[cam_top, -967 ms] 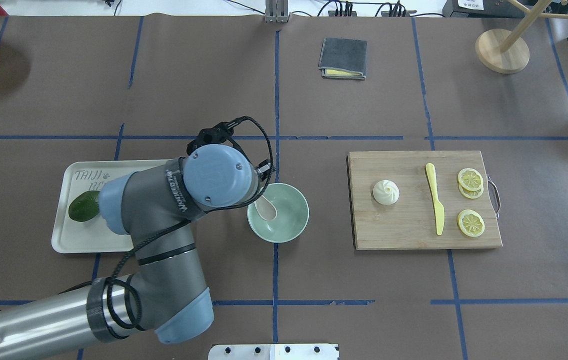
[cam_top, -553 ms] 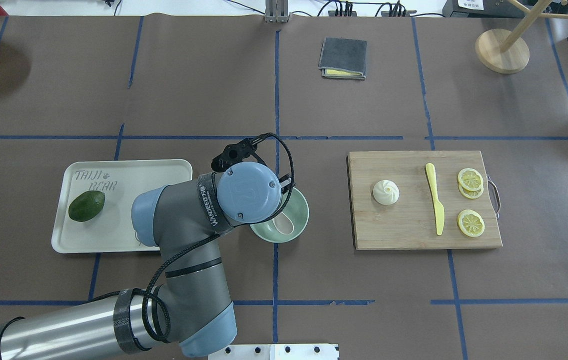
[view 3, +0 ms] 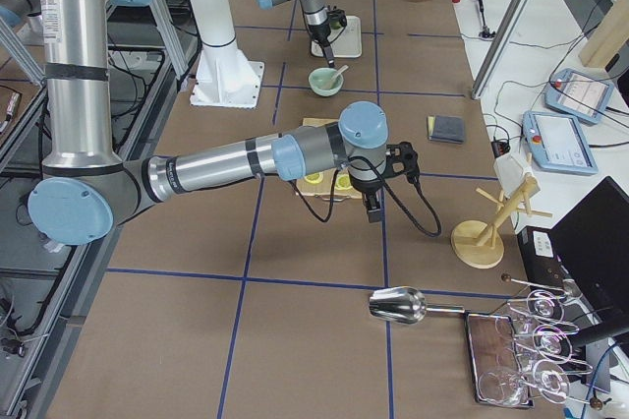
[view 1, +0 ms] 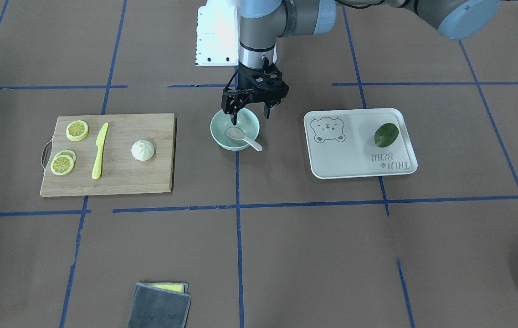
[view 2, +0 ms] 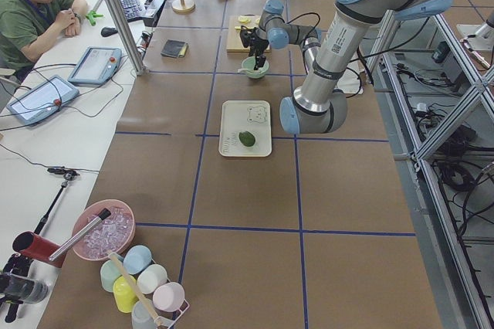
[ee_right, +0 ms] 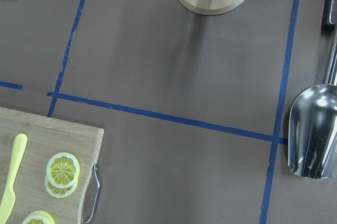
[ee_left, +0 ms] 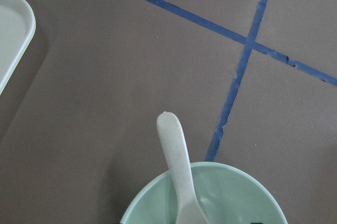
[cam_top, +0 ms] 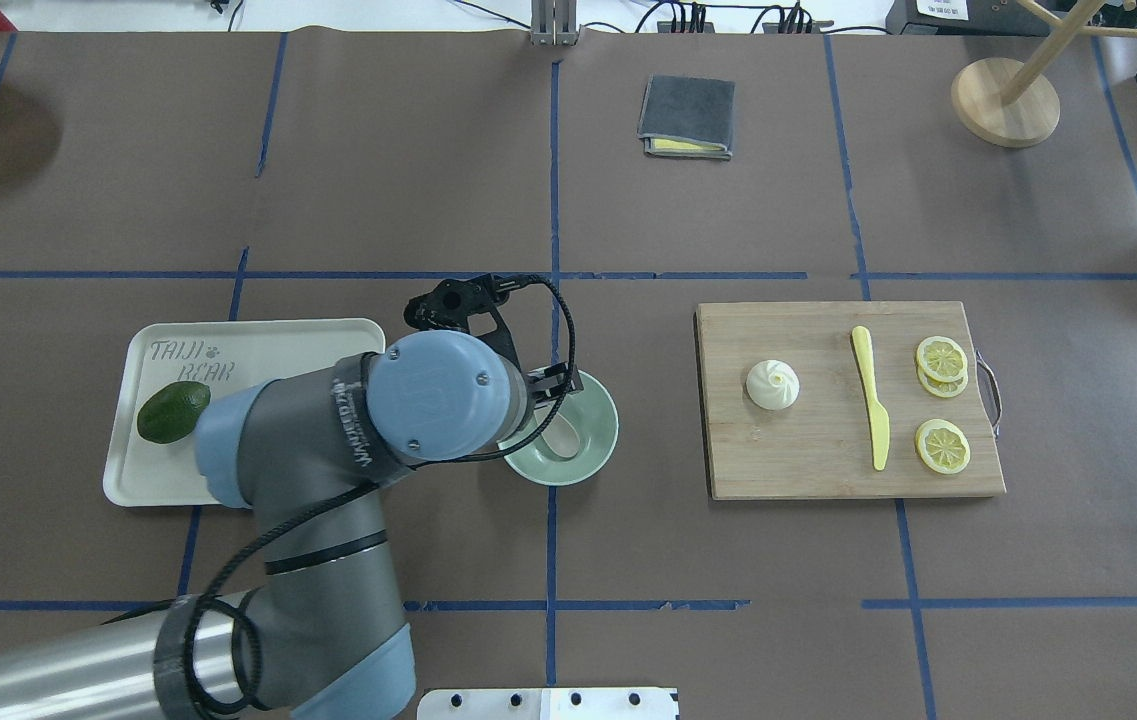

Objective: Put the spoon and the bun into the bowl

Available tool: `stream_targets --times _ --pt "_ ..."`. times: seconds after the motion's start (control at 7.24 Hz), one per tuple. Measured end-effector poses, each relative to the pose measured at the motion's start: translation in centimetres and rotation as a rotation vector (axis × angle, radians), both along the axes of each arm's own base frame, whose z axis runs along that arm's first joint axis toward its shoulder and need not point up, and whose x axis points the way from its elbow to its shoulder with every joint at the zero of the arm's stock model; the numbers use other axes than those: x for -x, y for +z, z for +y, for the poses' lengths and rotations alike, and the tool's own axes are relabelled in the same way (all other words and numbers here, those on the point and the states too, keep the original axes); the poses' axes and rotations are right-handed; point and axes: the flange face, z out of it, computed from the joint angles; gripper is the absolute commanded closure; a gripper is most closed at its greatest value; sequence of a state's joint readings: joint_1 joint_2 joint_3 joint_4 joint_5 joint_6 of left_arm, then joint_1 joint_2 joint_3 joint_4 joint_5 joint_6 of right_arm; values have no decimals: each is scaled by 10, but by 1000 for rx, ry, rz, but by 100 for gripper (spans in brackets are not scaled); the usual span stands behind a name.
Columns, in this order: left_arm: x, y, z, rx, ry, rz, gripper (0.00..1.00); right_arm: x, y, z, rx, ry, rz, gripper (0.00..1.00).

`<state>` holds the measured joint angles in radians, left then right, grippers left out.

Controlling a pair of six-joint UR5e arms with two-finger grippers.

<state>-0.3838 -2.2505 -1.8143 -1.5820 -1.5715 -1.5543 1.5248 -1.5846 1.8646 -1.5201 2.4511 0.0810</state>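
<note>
The off-white spoon [view 1: 242,136] lies in the mint-green bowl [view 1: 222,136], scoop inside and handle sticking out over the rim toward the tray. My left gripper [view 1: 250,115] hangs open just above the bowl's near side and holds nothing. The left wrist view shows the spoon [ee_left: 176,153] leaning on the bowl's rim [ee_left: 247,176]. The white pleated bun [cam_top: 773,384] sits on the wooden cutting board [cam_top: 808,460], right of the bowl [cam_top: 588,440]. My right gripper [view 3: 375,207] shows only in the exterior right view, beyond the board; it is open.
A yellow knife [cam_top: 871,396] and lemon slices [cam_top: 942,445] lie on the board. A white bear tray [cam_top: 258,345] with an avocado [cam_top: 172,411] is left of the bowl. A folded grey cloth [cam_top: 687,116], a wooden stand [cam_top: 1005,100] and a metal scoop [ee_right: 313,129] lie farther off.
My left wrist swung right over the bowl and then back left. The spoon shifted inside the bowl and now rests there, free of the fingers.
</note>
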Motion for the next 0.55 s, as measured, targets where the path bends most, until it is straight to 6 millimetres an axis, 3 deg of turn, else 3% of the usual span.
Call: stream_targets --times 0.14,0.28,0.55 --pt "36 3 -7 -104 69 -13 0 2 -13 2 -26 -4 -2 0" --pt "76 9 -26 -197 147 -35 0 7 -29 5 -59 -14 -4 0" --pt "178 49 -86 -362 302 -123 0 28 -65 12 -113 -43 -13 0"
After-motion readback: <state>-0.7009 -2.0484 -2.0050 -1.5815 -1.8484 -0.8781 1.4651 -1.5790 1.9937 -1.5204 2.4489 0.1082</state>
